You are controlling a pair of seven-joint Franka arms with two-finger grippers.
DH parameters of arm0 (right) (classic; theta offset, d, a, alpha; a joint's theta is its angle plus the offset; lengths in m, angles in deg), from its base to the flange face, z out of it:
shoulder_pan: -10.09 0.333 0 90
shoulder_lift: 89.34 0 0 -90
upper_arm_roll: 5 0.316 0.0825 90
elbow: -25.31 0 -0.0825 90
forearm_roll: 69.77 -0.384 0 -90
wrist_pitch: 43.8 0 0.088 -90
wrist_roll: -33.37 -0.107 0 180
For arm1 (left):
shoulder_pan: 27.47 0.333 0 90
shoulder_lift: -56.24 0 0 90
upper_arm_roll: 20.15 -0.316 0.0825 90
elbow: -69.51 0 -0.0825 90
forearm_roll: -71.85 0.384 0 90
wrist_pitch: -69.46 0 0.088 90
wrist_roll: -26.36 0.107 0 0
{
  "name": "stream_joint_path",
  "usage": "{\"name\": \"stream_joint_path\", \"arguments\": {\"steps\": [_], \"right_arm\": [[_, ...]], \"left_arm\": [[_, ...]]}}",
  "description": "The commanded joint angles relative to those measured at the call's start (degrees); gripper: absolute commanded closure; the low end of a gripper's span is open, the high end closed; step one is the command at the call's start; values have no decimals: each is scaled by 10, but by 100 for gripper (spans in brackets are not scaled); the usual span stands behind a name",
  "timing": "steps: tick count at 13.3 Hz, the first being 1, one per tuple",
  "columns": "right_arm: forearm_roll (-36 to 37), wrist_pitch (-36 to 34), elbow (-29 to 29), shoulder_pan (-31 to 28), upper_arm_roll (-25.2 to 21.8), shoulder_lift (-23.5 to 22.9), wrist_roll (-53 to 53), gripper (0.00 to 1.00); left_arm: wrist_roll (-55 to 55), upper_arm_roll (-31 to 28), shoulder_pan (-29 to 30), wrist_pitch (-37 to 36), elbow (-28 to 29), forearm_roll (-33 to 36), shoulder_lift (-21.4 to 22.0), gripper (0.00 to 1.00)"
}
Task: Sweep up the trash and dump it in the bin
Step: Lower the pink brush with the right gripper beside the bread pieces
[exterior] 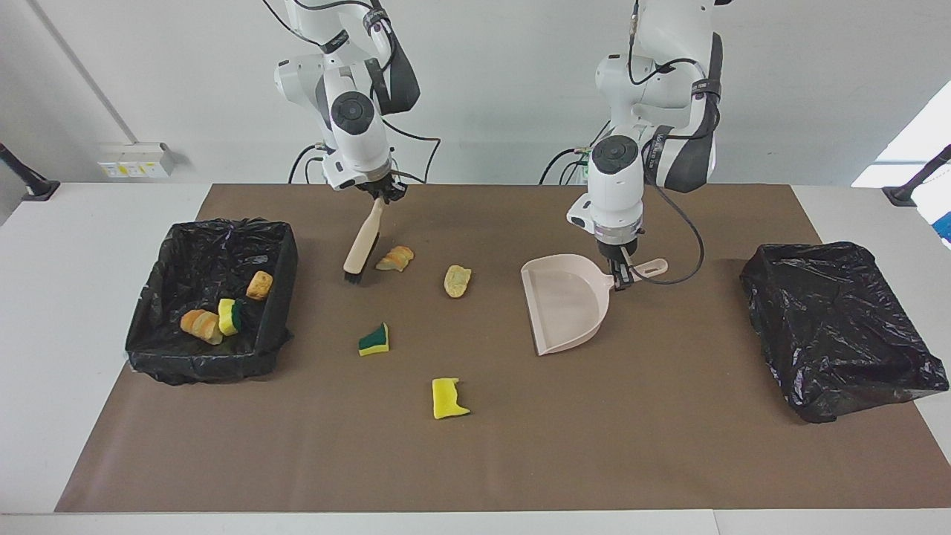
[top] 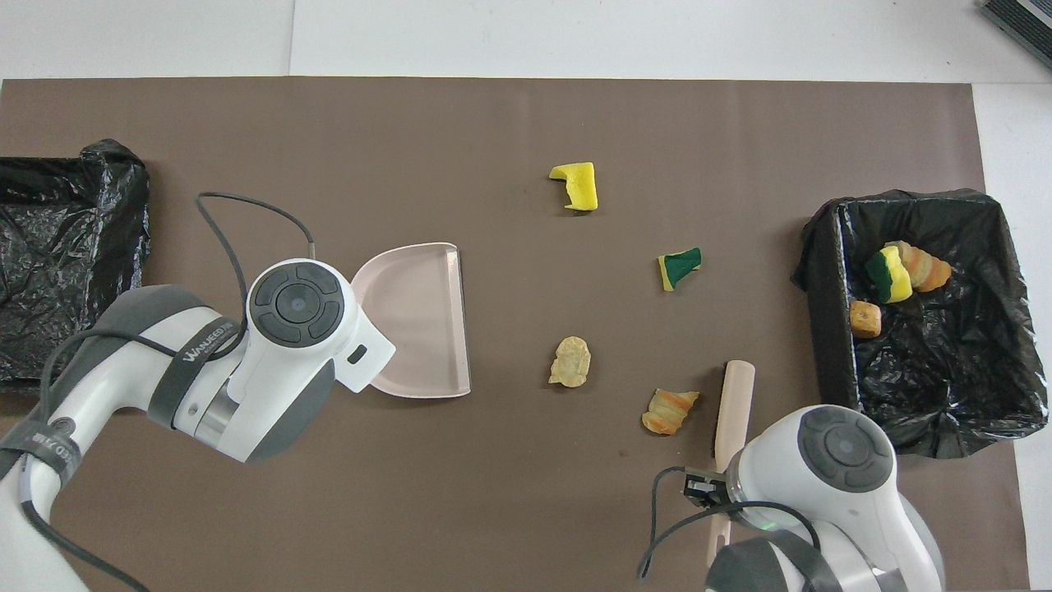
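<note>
Overhead, brown mat (top: 493, 510) covers white table (top: 575, 37).

Glossy white arm casings, dark grey joint bands, round grey caps, black cables, green base lights

Plain white wall (exterior: 535, 89), white table (exterior: 67, 245), brown mat (exterior: 520, 446), wall socket (exterior: 134, 160)
</note>
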Motion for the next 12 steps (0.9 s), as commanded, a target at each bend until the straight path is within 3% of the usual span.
{"name": "stream_joint_path", "arguments": {"steps": [1,4,7,12], "right_arm": [[-10,52,-37,-4,8,11,19,100],[-53,101,-31,12,9,-25,31,100],[-106,124,25,40,9,-91,14,100],[-166,201,177,132,11,-263,-30,100]], "left_arm": [[9,-4,1,10,30,14,23,100],[12,-4,2,11,30,14,23,100],[15,-3,2,9,31,14,23,100],[16,-3,8,12,37,14,26,100]]}}
